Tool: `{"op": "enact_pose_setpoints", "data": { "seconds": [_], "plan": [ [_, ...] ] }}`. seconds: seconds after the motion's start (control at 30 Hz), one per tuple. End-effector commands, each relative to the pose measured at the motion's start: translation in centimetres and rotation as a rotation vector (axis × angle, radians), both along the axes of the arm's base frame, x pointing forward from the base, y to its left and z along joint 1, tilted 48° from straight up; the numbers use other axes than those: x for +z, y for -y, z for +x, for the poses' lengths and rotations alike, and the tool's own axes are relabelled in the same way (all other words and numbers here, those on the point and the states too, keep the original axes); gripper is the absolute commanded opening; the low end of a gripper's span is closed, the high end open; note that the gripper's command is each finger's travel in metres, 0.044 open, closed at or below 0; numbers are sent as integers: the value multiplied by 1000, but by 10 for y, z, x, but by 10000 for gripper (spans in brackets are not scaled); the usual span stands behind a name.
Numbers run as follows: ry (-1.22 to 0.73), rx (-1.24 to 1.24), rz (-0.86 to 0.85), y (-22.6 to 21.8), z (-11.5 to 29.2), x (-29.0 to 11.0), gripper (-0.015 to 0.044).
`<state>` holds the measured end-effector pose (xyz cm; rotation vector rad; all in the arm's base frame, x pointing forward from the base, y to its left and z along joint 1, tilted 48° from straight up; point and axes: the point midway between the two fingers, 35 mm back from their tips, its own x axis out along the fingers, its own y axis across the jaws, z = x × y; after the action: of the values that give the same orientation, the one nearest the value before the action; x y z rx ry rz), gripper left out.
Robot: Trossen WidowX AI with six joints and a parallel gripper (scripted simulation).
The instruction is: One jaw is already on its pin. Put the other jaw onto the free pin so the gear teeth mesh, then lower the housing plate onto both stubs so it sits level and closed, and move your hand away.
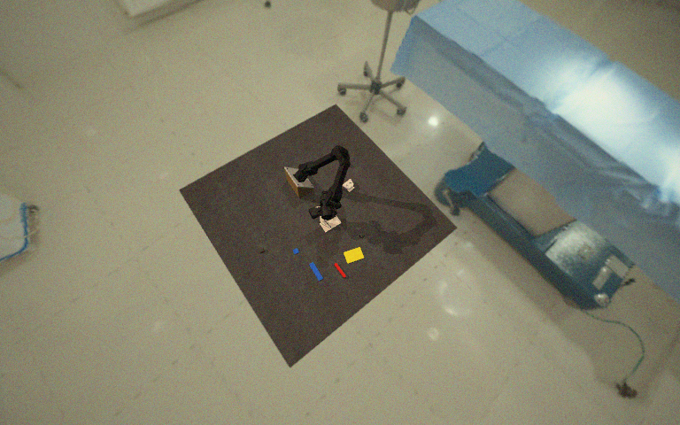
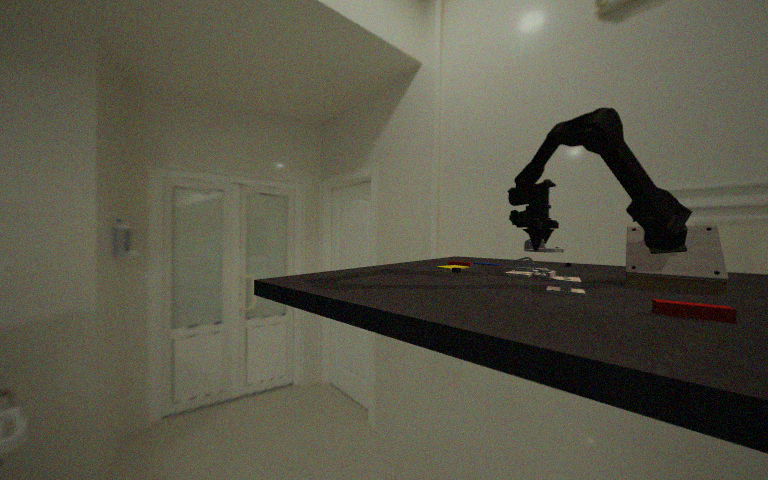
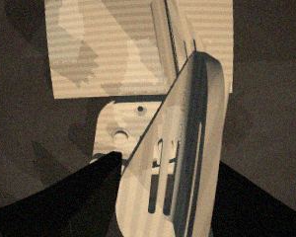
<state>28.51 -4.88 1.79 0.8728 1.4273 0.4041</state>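
My gripper (image 1: 327, 217) (image 2: 536, 248) (image 3: 166, 166) is shut on the loose jaw (image 2: 554, 249) (image 3: 138, 197), a pale, slotted, pointed piece held above the table. Below it in the wrist view is the pale base (image 3: 106, 120) with round holes, partly hidden by the held jaw. The fitted jaw (image 3: 162, 37) (image 1: 330, 225) runs upward over a pale square (image 3: 71, 61), and its lower part is hidden. The free pin cannot be made out. A small pale piece (image 1: 349, 184) beside the arm may be the housing plate; it is too small to tell.
A yellow block (image 1: 353, 255) (image 2: 452, 267), a blue bar (image 1: 315, 271), a red bar (image 1: 340, 270) and a small blue block (image 1: 295, 251) lie on the dark table (image 1: 279, 316) (image 2: 434, 310). A red block (image 2: 694, 311) lies near its edge in the exterior view.
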Motion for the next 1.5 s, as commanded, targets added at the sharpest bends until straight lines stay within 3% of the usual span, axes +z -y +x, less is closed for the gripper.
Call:
{"op": "enact_pose_setpoints", "data": {
  "seconds": [0.0,0.4,1.47],
  "plan": [
    [8,-2,-1,-6,12,12,134],
    [10,0,5,-24,36,35,134],
    [0,-10,7,-24,36,35,134]
  ]
}}
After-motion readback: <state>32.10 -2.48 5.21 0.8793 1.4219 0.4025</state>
